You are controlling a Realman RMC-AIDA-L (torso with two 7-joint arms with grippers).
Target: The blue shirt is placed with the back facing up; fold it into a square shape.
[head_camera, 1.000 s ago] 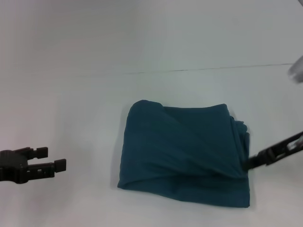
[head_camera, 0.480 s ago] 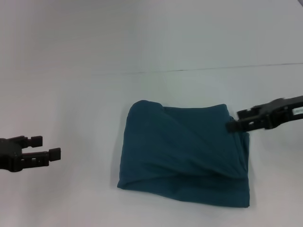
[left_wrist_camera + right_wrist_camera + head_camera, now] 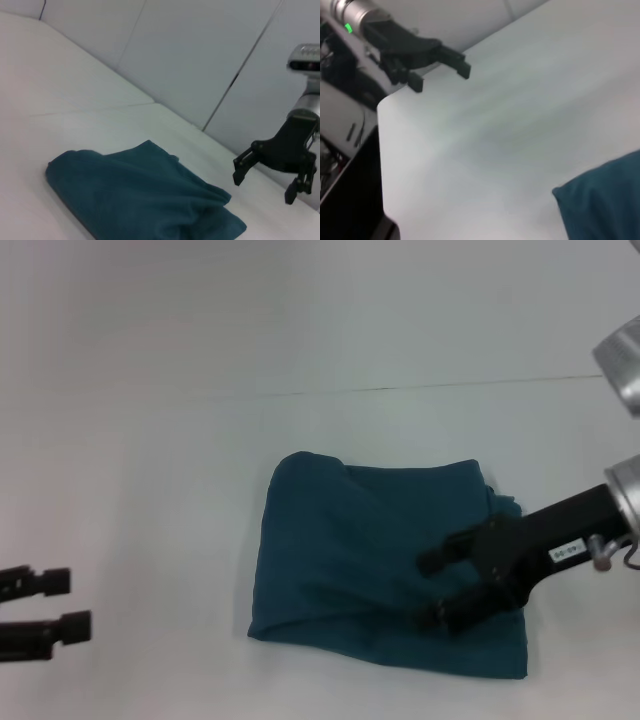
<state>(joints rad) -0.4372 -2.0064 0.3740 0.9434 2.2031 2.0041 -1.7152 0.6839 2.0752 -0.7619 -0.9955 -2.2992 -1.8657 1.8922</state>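
This looks like a robot lab or test cell rather than a home. The wide white tabletop is uniform, crossed by one thin seam line. In the left wrist view, plain pale wall panels with dark joints stand right behind it. In the right wrist view, at about 9 o'clock past the tabletop's edge, dark equipment with cables and a green indicator light shows.
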